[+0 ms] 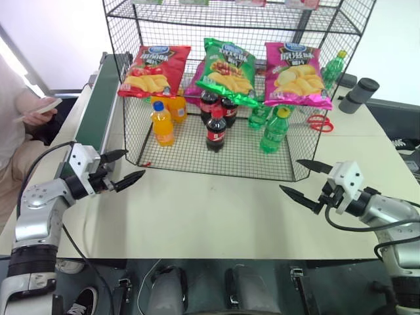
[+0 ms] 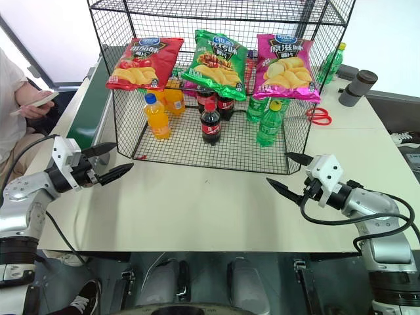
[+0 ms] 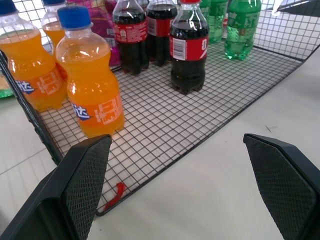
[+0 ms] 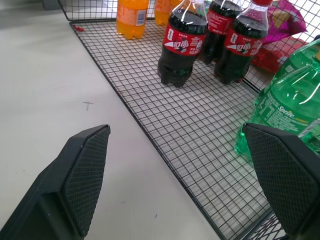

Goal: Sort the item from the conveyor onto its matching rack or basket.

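Note:
The item, a glossy green crisp bag (image 1: 228,71), lies tilted on the middle tier of the black wire rack (image 1: 128,46), between a red crisp bag (image 1: 154,69) and a pink one (image 1: 296,73). The conveyor (image 1: 98,108), a dark-green belt in a grey frame, runs along the table's left side. My left gripper (image 1: 134,164) hovers open over the table by the rack's front left corner, holding nothing. My right gripper (image 1: 290,174) hovers open near the rack's front right corner, also holding nothing. In the wrist views both the left gripper (image 3: 176,140) and the right gripper (image 4: 176,129) stand wide apart.
On the rack's bottom mesh stand orange soda bottles (image 1: 162,123), cola bottles (image 1: 216,130) and green bottles (image 1: 275,130). Red scissors (image 1: 319,122) and dark cylinders (image 1: 359,94) lie right of the rack. A person (image 1: 16,125) sits at the left beside the conveyor.

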